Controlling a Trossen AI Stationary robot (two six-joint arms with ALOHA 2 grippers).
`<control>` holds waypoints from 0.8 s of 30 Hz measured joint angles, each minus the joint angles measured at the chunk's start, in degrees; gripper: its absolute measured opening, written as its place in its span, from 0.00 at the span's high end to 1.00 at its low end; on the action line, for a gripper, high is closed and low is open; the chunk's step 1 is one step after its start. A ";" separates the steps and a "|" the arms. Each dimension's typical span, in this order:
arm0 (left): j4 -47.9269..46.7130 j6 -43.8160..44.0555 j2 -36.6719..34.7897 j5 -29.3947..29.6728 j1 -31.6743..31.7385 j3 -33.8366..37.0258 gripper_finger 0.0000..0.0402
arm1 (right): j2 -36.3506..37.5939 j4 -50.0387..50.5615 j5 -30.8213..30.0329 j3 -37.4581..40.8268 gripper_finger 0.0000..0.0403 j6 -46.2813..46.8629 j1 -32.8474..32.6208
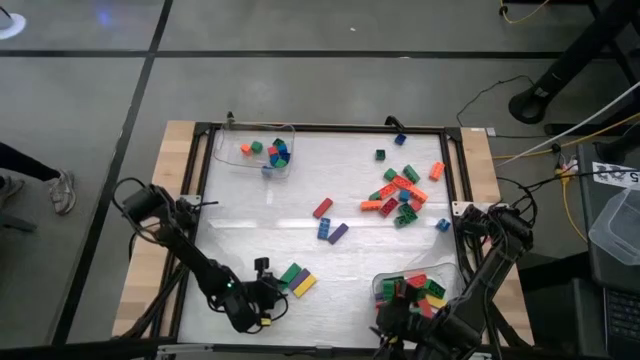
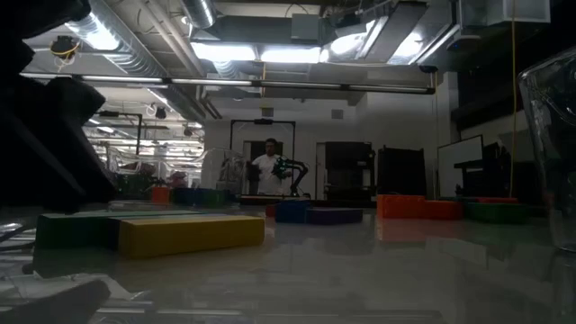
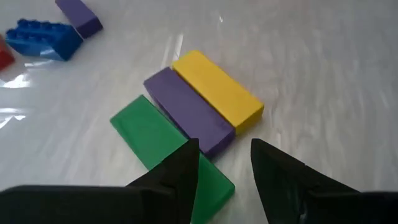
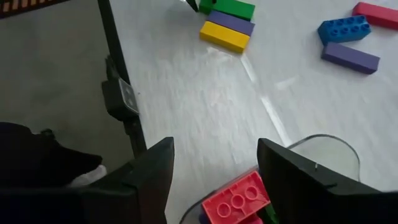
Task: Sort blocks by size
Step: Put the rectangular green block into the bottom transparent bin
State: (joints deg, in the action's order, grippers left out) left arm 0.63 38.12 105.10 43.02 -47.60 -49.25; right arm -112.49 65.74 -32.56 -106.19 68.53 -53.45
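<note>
1. Near the table's (image 1: 330,250) front edge, left of centre, the left gripper (image 3: 224,165) hovers with fingers apart, holding nothing, over the near end of the purple brick (image 3: 189,112).
2. That brick lies pressed between the green brick (image 3: 149,134) and the yellow brick (image 3: 217,93).
3. Judgement: centre on the purple brick alone; neighbours could jam the fingers.
4. Right gripper (image 4: 214,168) waits spread and empty above the front-right clear tray (image 1: 382,285).
5. No readable writing.

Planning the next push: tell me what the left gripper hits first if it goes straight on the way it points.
Likely the purple brick: the left gripper, jaws apart, points at its near end. The green brick lies under one finger, the yellow brick beside. Depth is uncertain.
</note>
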 joint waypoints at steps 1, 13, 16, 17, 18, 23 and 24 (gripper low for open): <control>-0.09 0.23 0.13 0.74 -0.11 0.00 0.68 | 0.00 -0.35 0.00 0.00 0.43 -0.01 0.00; -0.11 2.21 -0.13 2.03 0.01 -0.04 0.78 | 0.00 -1.82 -0.02 0.00 0.43 -3.02 -0.02; -0.10 1.81 -0.13 -3.46 1.35 -0.04 0.75 | 0.00 -1.82 -0.01 0.00 0.43 -3.02 -0.04; -0.09 2.19 -0.13 -4.16 1.79 -0.04 0.73 | 0.00 -1.83 0.00 0.00 0.43 -3.02 -0.04; -0.09 2.56 -0.16 -4.36 2.17 -0.04 0.70 | 0.00 -1.82 0.00 0.00 0.43 -3.02 -0.04; 0.01 2.39 -0.18 -4.54 3.57 -0.04 0.54 | 0.00 -1.82 0.08 0.00 0.43 -3.04 -0.04; 0.09 2.39 -0.18 -4.60 3.61 -0.04 0.50 | 0.00 -1.80 0.10 0.00 0.43 -3.03 -0.04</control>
State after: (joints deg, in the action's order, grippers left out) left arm 0.72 40.51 104.92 38.43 -43.99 -49.30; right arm -112.49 63.93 -32.46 -106.19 65.50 -53.49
